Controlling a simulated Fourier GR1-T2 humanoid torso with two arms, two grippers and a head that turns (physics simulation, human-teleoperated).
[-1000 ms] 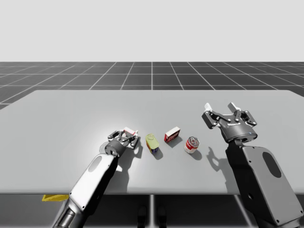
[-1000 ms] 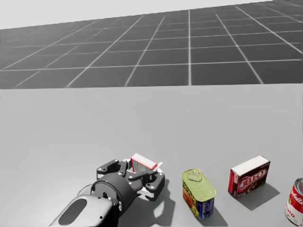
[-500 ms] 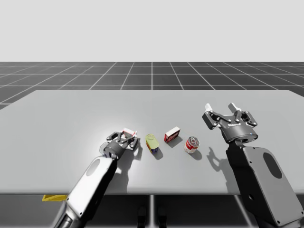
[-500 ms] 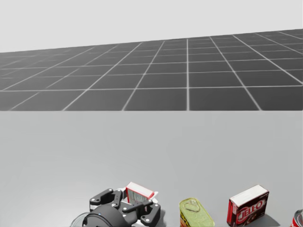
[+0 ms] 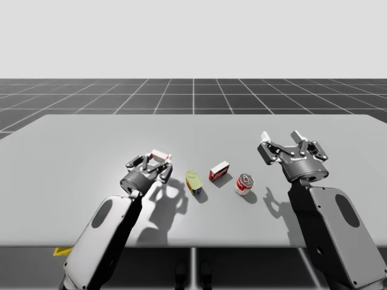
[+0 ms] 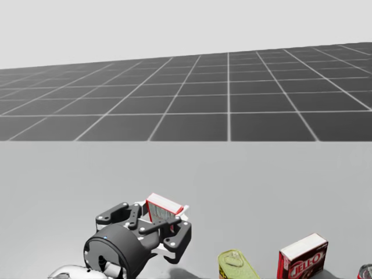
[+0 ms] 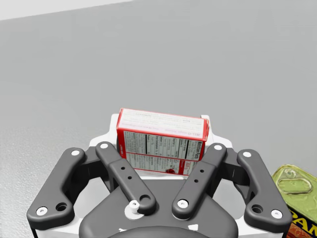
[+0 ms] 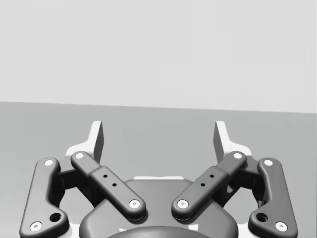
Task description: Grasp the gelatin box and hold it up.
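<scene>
Two-sided contact confirmed: my left gripper (image 5: pixel 151 163) is closed on the gelatin box (image 7: pixel 161 140), one finger against each short end. The box sits upright between them with its printed panel toward the palm.

Position: in the high view the gripper and box are left of centre. Their shadow (image 5: pixel 164 199) falls on the table (image 5: pixel 78 151) lower in the frame and apart from them. From this I judge the box to be clear of the surface.

Progress: grasp complete and lift apparently under way. What remains is to keep the box raised and steady, perhaps higher.

My right gripper (image 5: pixel 282 145), right of centre, has its fingers spread wide with nothing between them.

Other items, in a row at centre frame: a yellow-green tin (image 5: pixel 193 181), a dark red box (image 5: pixel 219 171) and a red-and-white can (image 5: pixel 243 183). All rest on the table, and none touches either gripper.
</scene>
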